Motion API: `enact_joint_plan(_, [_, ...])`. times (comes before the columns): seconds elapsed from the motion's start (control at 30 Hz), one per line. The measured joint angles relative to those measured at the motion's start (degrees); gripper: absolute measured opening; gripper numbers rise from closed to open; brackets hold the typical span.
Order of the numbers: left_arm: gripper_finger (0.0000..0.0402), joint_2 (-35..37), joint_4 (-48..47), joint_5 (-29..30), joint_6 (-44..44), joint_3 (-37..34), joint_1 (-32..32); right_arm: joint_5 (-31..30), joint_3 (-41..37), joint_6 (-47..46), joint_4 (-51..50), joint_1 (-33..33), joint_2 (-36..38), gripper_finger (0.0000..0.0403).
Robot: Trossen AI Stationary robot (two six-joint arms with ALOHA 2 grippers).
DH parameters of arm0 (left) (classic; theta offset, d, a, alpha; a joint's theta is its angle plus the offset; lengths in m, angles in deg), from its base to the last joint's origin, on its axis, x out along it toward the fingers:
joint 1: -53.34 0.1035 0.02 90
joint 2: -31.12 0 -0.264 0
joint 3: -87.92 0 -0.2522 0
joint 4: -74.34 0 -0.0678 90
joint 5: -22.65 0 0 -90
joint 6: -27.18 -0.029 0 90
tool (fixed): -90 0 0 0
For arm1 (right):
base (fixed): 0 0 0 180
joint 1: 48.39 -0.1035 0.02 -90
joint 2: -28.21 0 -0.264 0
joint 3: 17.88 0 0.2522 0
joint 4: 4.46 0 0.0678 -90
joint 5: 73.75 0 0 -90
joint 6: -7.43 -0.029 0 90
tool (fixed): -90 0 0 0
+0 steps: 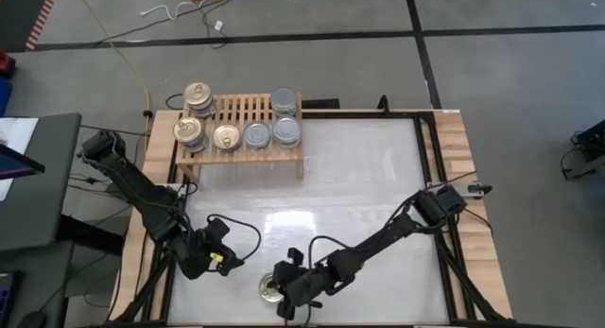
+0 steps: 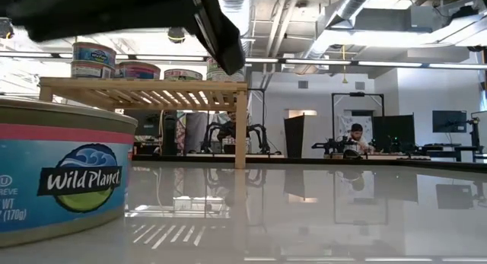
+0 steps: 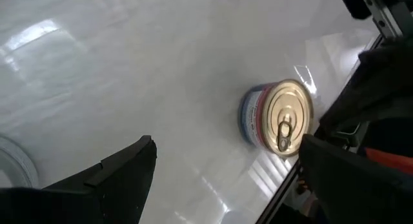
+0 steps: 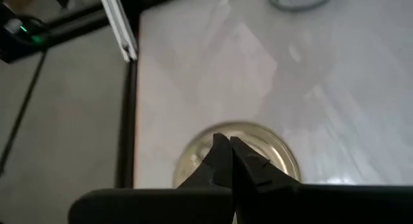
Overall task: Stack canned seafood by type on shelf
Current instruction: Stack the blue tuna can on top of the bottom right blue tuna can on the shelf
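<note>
Lone gold-topped can [image 1: 271,288] sitting upright directly beneath pinched-together right hand [image 1: 284,292]; wide-open left hand [image 1: 216,258] waiting at ten o'clock.

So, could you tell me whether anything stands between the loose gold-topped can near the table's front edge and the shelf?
Nothing visible does. The gold-topped can sits beneath the shut right gripper, and only bare white table lies between it and the shelf. The open left gripper is off to one side.
</note>
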Motion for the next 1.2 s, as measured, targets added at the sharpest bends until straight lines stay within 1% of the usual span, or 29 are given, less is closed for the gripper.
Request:
enact_joint_plan(0.1, [0.0365, 0.01, -0.04, 0.00, 0.02, 0.00, -0.41, 0.38, 0.00, -0.04, -1.87, 0.31, -0.25, 0.0017])
enact_joint_plan(0.27, [0.0365, 0.02, -0.07, 0.02, 0.28, 0.00, -0.53, 5.48, -0.02, -1.57, 1.43, 0.94, -3.73, 0.0017])
enact_joint_plan(0.4, [0.0365, 0.02, -0.05, 0.04, 0.49, 0.02, -0.53, 6.59, 0.00, -1.69, 2.98, 1.62, -4.41, 0.0017])
enact_joint_plan(0.5, [0.0365, 0.00, 0.00, 0.05, 0.92, 0.00, -0.53, 6.59, 0.07, -1.69, 0.59, 2.20, -4.29, 0.0017])
enact_joint_plan(0.7, [0.0365, 0.00, -0.06, 0.05, 1.46, 0.00, -0.53, 6.78, 0.17, -3.96, -8.39, 4.37, -2.56, 0.0017])
enact_joint_plan(0.97, [0.0365, 0.02, -0.38, 0.15, 3.32, 0.00, -0.44, 6.09, 0.17, -5.60, -29.98, 9.56, 2.11, 0.0017])
enact_joint_plan(1.07, [0.0365, 0.02, -0.33, 0.46, 4.37, 0.00, 0.01, 5.76, 0.17, -5.63, -38.01, 12.06, 2.69, 0.0018])
enact_joint_plan(1.2, [0.0365, 0.00, -0.35, 1.23, 5.31, 0.00, 1.02, 5.67, 0.15, -5.24, -41.92, 14.61, 2.66, 0.0018])
